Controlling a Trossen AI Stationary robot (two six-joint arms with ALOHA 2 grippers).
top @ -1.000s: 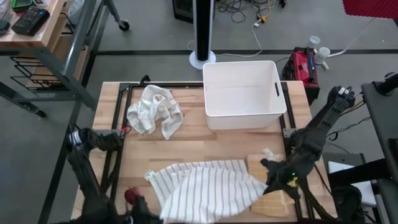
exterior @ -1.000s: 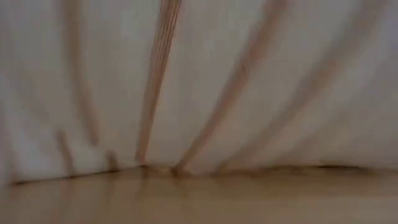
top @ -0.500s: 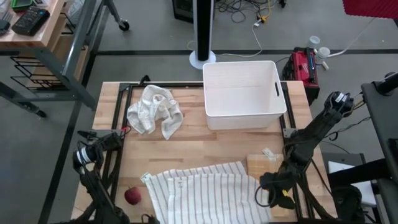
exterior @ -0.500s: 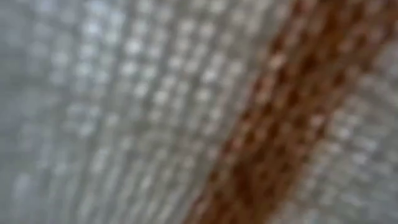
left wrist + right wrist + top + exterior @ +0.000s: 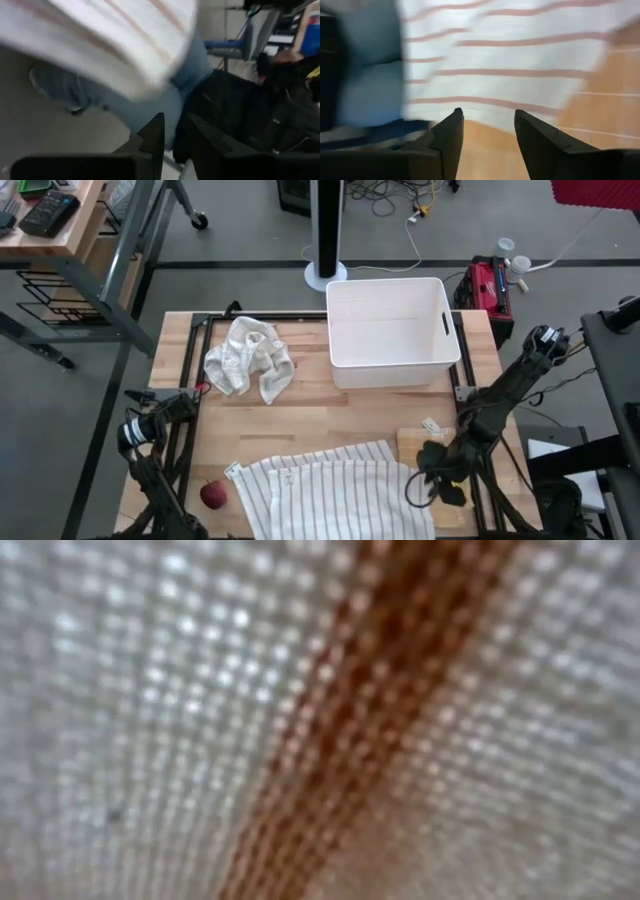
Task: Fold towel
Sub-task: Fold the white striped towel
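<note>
Striped towel lies spread at the table's near edge, long axis left to right. Your right gripper, released, sits just beside its right edge; left gripper, slightly parted, holds nothing.

My wooden table carries a striped towel just beside my right gripper (spread flat, near edge). Farther out lie a crumpled cloth, white bin and, across the towel from that gripper, a red ball.
</note>
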